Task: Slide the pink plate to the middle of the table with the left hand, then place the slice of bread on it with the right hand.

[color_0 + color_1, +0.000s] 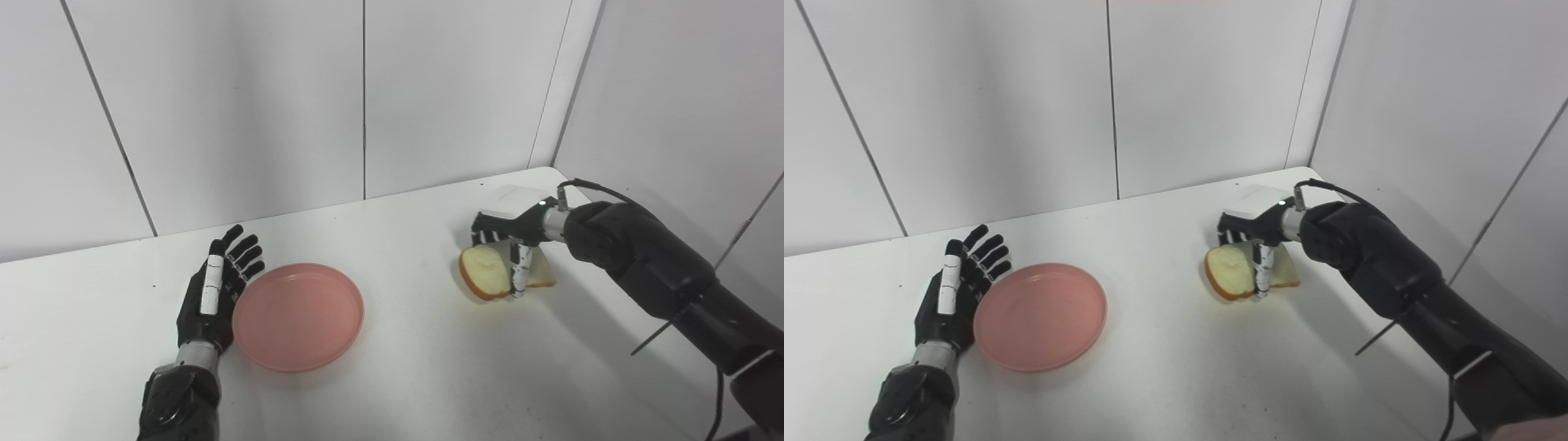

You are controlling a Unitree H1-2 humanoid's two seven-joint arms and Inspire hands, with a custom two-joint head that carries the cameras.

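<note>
Left hand [211, 294] w/ pink plate [298, 316] on white table [398, 367].

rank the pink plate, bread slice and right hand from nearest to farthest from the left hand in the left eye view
1. pink plate, right beside the left hand
2. bread slice, across the table on the right
3. right hand, over the bread, slightly farther back
</note>
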